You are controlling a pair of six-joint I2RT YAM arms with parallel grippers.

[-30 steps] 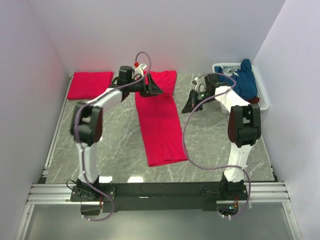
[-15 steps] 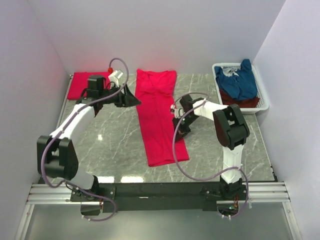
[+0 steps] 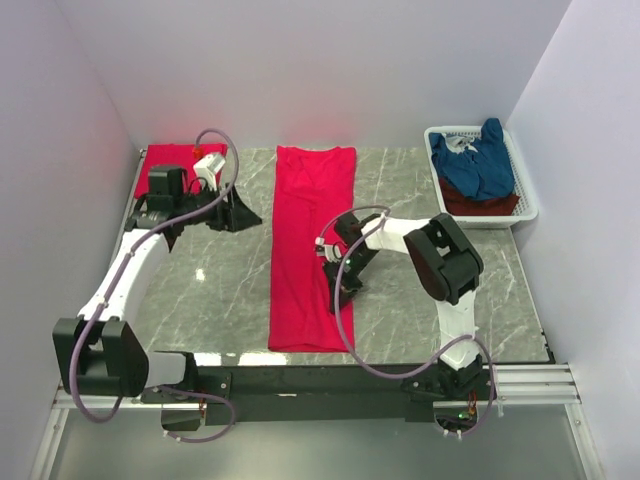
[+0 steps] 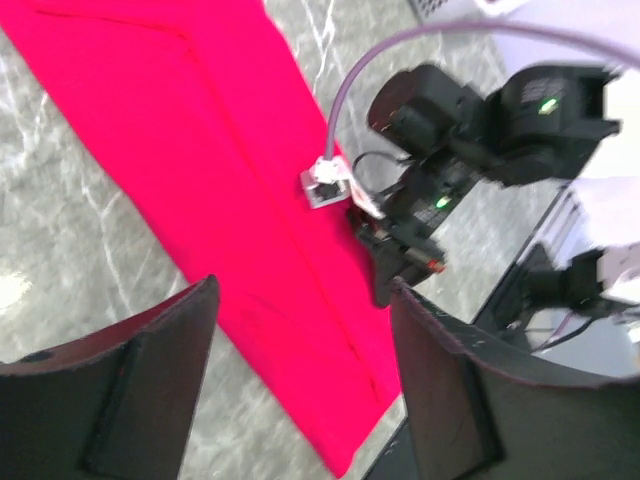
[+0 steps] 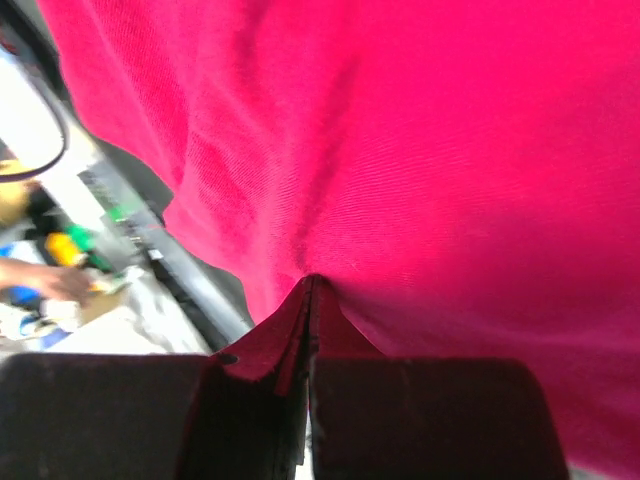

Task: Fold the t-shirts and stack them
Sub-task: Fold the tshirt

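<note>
Bright red t-shirt (image 3: 312, 240), folded into a long strip, lies flat down the middle of the grey marbled worktop (image 3: 220, 290), reaching from its far edge almost to its near edge. My right end effector (image 3: 338, 285) sits at the strip's right edge, towards the near end. It is closed tight, with a ridge of the red cloth pinched between its fingers (image 5: 250, 420). My left end effector (image 3: 236, 212) hangs apart from the strip, to its left, over bare worktop, jaws spread wide and gripping nothing. A second red t-shirt (image 3: 170, 158), folded, lies in the far-left corner. A white basket (image 3: 528, 195) at the far right holds a navy t-shirt (image 3: 478, 165) over a darker red one (image 3: 482, 205). Pale walls enclose three sides.
</note>
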